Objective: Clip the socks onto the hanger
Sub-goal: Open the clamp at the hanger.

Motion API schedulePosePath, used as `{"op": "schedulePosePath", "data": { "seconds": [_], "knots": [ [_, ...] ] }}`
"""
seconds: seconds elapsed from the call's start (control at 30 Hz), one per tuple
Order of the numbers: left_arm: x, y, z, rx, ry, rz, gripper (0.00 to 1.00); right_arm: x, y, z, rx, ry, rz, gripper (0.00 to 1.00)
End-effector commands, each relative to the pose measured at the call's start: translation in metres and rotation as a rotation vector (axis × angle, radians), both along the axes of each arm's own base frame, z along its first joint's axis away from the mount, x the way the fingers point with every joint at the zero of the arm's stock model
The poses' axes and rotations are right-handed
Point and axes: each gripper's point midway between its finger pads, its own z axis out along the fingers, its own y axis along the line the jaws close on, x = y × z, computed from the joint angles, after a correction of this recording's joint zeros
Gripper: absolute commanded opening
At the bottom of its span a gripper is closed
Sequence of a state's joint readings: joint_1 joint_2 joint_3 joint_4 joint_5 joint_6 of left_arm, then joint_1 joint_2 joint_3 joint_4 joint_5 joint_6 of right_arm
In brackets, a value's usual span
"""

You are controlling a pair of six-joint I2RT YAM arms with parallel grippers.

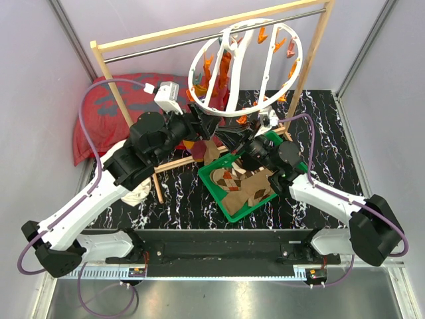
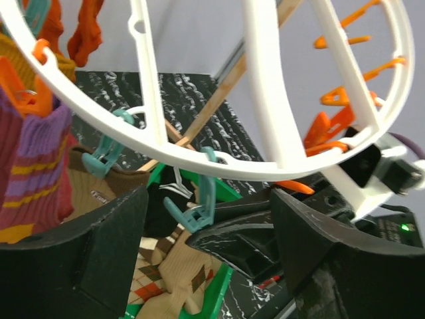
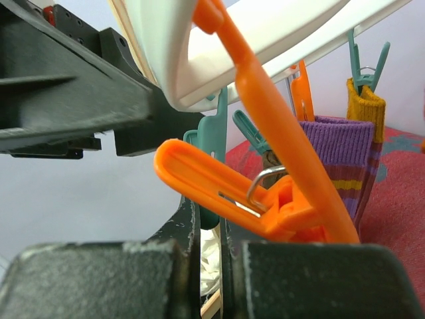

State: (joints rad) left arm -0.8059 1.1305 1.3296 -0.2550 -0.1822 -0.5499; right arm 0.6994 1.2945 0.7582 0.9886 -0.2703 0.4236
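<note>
The left gripper (image 2: 209, 229) holds its jaws apart, a teal clip (image 2: 197, 207) between them under the hanger (image 2: 219, 163). The right wrist view shows the right gripper (image 3: 211, 234) jaws together beneath an orange clip (image 3: 199, 174).

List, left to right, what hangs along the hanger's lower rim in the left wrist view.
purple striped sock → teal clip → second teal clip → orange clips

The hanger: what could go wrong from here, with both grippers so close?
1. The open left gripper sits under the hanger rim, a teal clip showing between its fingers; rising could snag and swing the ring.
2. The shut right gripper is just below an orange clip; a push may jolt the hanger and loosen the purple striped sock.
</note>
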Motion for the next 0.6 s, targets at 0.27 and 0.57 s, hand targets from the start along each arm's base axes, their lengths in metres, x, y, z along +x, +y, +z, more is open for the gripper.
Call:
{"op": "schedulePosePath", "data": {
  "seconds": [0.27,0.57],
  "knots": [
    [0.013,0.012,0.01,0.004,0.01,0.157,0.69,0.003,-0.002,0.012,-0.037,-0.066,-0.056,0.0],
    [0.025,-0.005,0.008,-0.021,0.042,0.147,0.58,0.001,0.003,0.008,-0.072,-0.08,-0.073,0.0]
  ]
}}
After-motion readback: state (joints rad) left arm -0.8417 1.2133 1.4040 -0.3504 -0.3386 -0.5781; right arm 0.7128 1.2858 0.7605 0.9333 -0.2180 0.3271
